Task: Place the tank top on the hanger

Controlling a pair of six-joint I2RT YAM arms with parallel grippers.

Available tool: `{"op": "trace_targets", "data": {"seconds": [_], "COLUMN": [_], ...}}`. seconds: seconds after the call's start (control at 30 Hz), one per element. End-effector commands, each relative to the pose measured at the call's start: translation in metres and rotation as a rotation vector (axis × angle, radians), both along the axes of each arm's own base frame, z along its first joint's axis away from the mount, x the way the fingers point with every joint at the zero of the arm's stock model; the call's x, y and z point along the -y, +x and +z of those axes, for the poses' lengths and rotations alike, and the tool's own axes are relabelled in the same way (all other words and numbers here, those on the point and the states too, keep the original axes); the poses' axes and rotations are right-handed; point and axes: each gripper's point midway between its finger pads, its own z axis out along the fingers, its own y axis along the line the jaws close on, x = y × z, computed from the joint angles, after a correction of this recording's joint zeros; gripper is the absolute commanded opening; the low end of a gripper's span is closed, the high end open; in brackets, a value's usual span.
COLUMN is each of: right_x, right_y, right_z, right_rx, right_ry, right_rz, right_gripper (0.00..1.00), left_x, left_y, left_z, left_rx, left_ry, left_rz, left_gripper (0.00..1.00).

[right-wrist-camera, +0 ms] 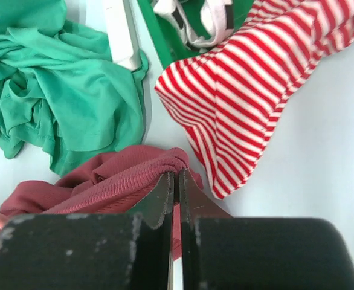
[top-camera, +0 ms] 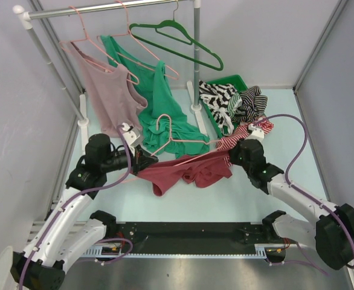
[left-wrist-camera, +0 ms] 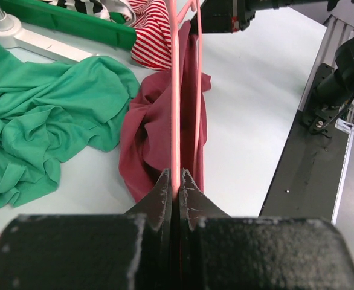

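Hanger (left-wrist-camera: 176,109) was pinched by left pincer (left-wrist-camera: 177,179), tank top (right-wrist-camera: 104,181) by right pincer (right-wrist-camera: 176,179); drawing cloth over frame judged next.

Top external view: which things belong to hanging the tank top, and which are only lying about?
For the job: tank top; pink hanger, held by the left gripper; right gripper, pinching the top.
Not for the job: green top; pale pink top; dark green hanger; red-striped cloth; green bin.
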Motion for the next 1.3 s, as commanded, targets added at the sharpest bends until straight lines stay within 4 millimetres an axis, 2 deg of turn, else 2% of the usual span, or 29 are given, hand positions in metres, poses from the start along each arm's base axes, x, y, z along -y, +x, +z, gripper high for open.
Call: {"op": "trace_targets", "data": {"seconds": [0.0, 0.17, 0.47, 0.7, 0.87, 1.1, 1.27], "right_x": [0.016, 0.028, 0.028, 0.029, 0.032, 0.037, 0.034], "right_y": [0.007, 0.012, 0.008, -0.003, -0.011, -0.019, -0.021], "right_z": [0.027, 0.052, 0.094, 0.111, 0.110, 0.097, 0.098], "right_rx": [0.033, 0.065, 0.116, 0.126, 0.101, 0.053, 0.047], "right_ry": [-0.038, -0.059, -0.052, -0.046, -0.068, -0.101, -0.093], "right_rz": [-0.006, -0.027, -0.002, 0.017, 0.030, 0.035, 0.051], "right_gripper": [0.00, 0.00, 0.00, 0.00, 0.00, 0.00, 0.00], "left_x": [0.007, 0.010, 0.012, 0.011, 0.010, 0.009, 0.010], "left_y": [-0.006, -0.008, -0.006, -0.004, -0.004, -0.004, -0.003], "left_z": [0.014, 0.012, 0.008, 0.007, 0.008, 0.010, 0.008], "left_rx": [0.060, 0.057, 0.054, 0.053, 0.060, 0.070, 0.065], "left_ry": [-0.033, -0.030, -0.012, -0.004, -0.003, -0.002, 0.001], "left_rz": [-0.049, -0.063, -0.051, -0.040, -0.032, -0.025, -0.027], "left_gripper": [0.00, 0.00, 0.00, 0.00, 0.00, 0.00, 0.00]}}
